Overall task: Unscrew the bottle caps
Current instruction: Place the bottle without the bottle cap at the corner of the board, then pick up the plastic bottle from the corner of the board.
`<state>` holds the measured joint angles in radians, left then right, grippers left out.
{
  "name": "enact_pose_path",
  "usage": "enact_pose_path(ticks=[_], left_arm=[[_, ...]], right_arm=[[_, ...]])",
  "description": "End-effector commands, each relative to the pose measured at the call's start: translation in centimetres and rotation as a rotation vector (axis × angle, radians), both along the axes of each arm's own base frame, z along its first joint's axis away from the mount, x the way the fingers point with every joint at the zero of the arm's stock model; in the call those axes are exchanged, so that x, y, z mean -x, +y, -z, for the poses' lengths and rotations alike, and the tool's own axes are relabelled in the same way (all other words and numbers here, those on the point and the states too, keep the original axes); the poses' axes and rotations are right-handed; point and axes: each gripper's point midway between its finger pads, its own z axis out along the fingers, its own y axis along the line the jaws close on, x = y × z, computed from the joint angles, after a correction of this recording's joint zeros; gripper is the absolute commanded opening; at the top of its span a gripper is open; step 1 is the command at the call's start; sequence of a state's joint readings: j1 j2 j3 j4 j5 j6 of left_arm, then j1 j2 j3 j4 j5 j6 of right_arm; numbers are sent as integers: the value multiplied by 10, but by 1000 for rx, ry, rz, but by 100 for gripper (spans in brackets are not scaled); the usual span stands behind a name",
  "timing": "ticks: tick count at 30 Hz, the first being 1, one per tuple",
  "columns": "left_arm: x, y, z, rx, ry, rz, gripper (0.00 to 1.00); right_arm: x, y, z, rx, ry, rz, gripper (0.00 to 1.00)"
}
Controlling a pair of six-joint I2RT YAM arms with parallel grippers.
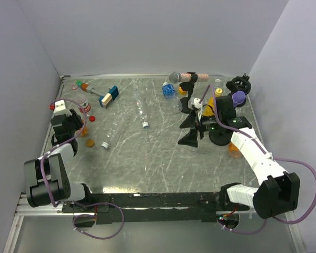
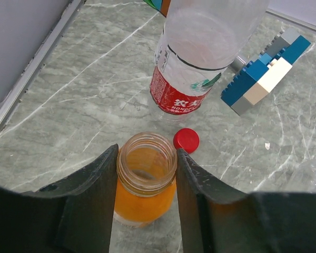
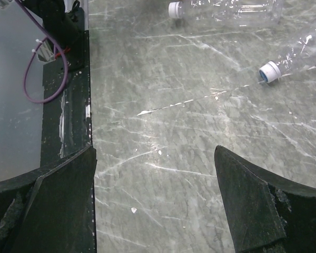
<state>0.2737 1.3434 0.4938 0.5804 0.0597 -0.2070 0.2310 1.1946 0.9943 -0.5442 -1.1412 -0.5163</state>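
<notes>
Your left tool [image 2: 147, 174] is partly open around the small orange bottle [image 2: 145, 205], one finger on each side of its neck. The bottle stands upright on the table [image 2: 68, 105] near the left wall, its mouth uncapped. A red cap [image 2: 186, 140] lies just beyond it, and behind that you have a red-labelled clear bottle [image 2: 184, 89], with a blue-and-white block [image 2: 263, 76] to its right. Your right tool [image 3: 155, 174] hangs above the table with its jaws spread wide, holding nothing. Beyond it two clear bottles lie on their sides: the farther bottle [image 3: 231, 10] and the nearer bottle [image 3: 305, 47], each with its white cap [image 3: 175, 9] [image 3: 269, 71] on.
</notes>
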Motion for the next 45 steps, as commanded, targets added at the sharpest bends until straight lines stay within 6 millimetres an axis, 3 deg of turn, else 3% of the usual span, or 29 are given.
enact_pose_path(ticks=[1,5,11,14,16,18,20,23,24,26,30,32,36,45], left_arm=[[-10,6,-37,-13,-97,-24,53],[-7,7,-45,-12,-100,-36,69],[-1,1,-64,2,-120,-21,77],[9,2,-86,-4,-147,-41,86],[17,3,-105,6,-168,-68,99],[26,4,-120,35,-181,-102,97],[33,-9,-136,85,-196,-56,96],[43,-54,-158,174,-181,158,99],[45,-69,-159,228,-166,220,95],[50,-97,-148,290,-42,310,91],[57,-146,-114,188,171,396,91],[58,-159,-95,141,280,416,92],[53,-169,-51,46,475,406,92],[30,-187,11,-115,724,477,92]], right_arm=[[-3,0,-5,-13,-29,-13,99],[-3,0,-5,-15,-24,-11,99],[-4,-3,-8,-26,-23,-3,99],[-4,-4,-9,-29,-24,0,99],[-4,-4,-9,-26,-29,2,99],[-4,-6,-9,-20,-43,5,99],[-5,-8,-10,-15,-61,10,99],[-3,-9,-10,-13,-87,4,99],[-3,-10,-10,-13,-92,2,99],[0,-10,-9,-11,-101,-12,99],[1,-10,-9,-12,-106,-20,99],[0,-11,-8,-10,-108,-18,99],[0,-11,-6,-10,-98,-17,99],[-2,-11,-3,-7,-83,-16,99]])
